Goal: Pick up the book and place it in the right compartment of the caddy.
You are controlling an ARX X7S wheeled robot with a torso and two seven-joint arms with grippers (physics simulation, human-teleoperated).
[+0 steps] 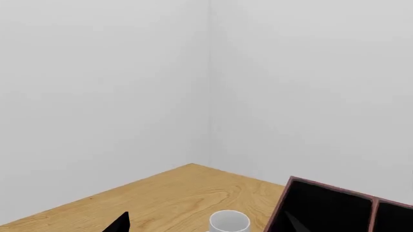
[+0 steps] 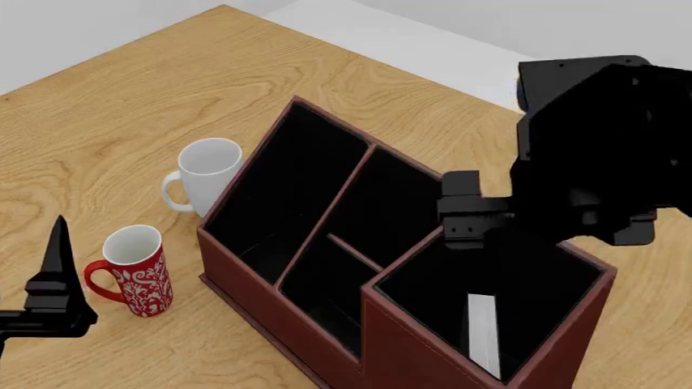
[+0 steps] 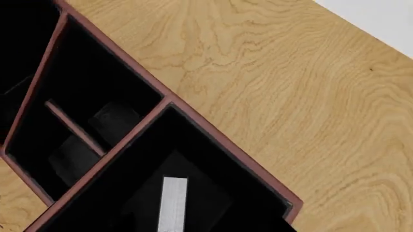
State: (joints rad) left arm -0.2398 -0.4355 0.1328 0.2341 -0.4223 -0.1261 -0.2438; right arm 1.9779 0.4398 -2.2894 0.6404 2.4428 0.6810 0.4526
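Observation:
The reddish-brown caddy (image 2: 284,312) with black sections stands mid-table; its rim (image 3: 213,131) also shows in the right wrist view. The black book, shown by its white page edges (image 2: 482,334) (image 3: 172,203), stands inside the right compartment (image 2: 546,279). My right gripper (image 2: 474,227) hangs over that compartment's far corner. Its fingers blend into the black lining, so I cannot tell whether they touch the book. My left gripper (image 1: 206,226) is open to the left of the caddy, with one finger (image 2: 57,259) pointing up beside the red mug. It holds nothing.
A white mug (image 2: 207,174) (image 1: 229,222) stands by the caddy's left wall (image 1: 282,205). A red patterned mug (image 2: 135,269) stands nearer, close to my left gripper. The table edge (image 2: 357,44) runs along the back, with grey walls meeting behind its corner (image 1: 192,165).

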